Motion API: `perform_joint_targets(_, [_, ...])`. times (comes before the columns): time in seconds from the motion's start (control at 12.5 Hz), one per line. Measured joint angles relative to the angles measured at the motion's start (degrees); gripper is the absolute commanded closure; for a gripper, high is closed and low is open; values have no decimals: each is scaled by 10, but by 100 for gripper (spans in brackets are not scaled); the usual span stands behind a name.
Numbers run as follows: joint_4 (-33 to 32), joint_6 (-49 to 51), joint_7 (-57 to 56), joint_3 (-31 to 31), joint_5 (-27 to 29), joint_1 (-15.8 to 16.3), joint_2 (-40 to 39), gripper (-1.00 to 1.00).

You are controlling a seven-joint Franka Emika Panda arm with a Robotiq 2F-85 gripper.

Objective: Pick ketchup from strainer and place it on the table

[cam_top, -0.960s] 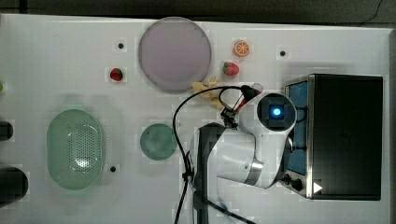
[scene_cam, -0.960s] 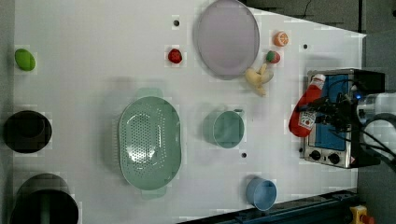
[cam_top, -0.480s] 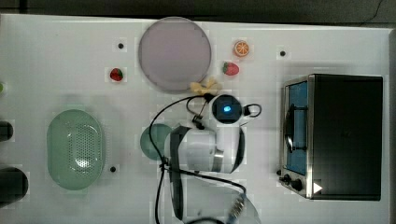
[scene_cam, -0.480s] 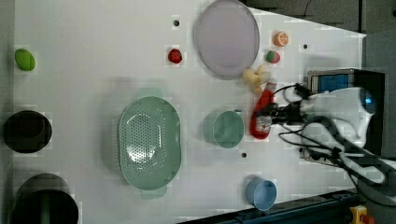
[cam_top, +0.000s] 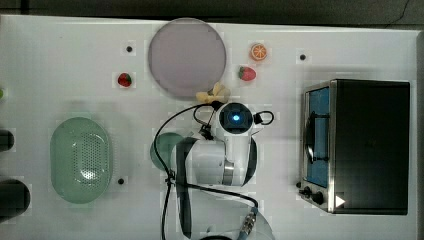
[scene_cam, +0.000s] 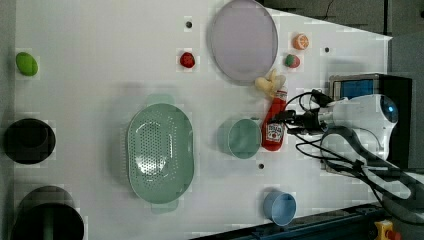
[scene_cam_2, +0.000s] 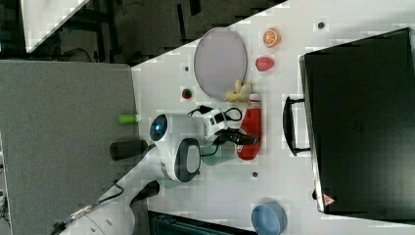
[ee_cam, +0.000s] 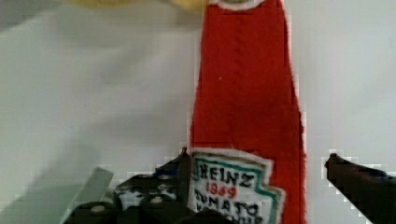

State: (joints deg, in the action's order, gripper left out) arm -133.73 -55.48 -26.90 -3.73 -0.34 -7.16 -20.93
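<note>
Spreading to either side of the small red ketchup squeeze bottle (ee_cam: 243, 116), the black tool (ee_cam: 258, 161) stood released in the wrist view: one finger sat at the edge of the white-and-red label, while the other finger (ee_cam: 338, 165) stood clear of the red plastic with a strip of white surface showing between them. The bottle rested on the large white desk (scene_cam: 100, 60), its white cap end pointing at a pale yellow banana-shaped piece (scene_cam: 270, 82) that lay just beside the cap.

In the left view the bottle lay just beside the round teal-green cup (scene_cam: 243, 138), on that cup's right in the left view, between it and the white arm. The pale green oval perforated plastic strainer (scene_cam: 160, 152) sat further toward the left view's left, well apart from the bottle, with the teal cup between the two. A small round blue cup (scene_cam: 280, 207) stood near the desk's lower edge in the left view.

Beyond the banana piece lay the round pale lilac plate (scene_cam: 243, 40), with one small red strawberry (scene_cam: 186, 59) to its left in the left view, and another strawberry (scene_cam: 292, 61) and an orange slice (scene_cam: 300, 41) to its right. A black and silver toaster oven (cam_top: 360, 145) occupied the top view's right, and a small green fruit (scene_cam: 26, 64) lay at the left view's far left.
</note>
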Motion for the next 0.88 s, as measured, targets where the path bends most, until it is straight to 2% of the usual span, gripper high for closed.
perform_joint_targets(0.16, [2,61,2,-3,0,-5,39,-100])
perform_joint_targets(0.32, [32,173,22,-7,4,-10,95,-100])
perform_joint_targets(0.56, [143,322,59,-8,10,-11,180,-100])
perform_joint_targets(0.88, [304,414,105,-2,10,-14,240,-100])
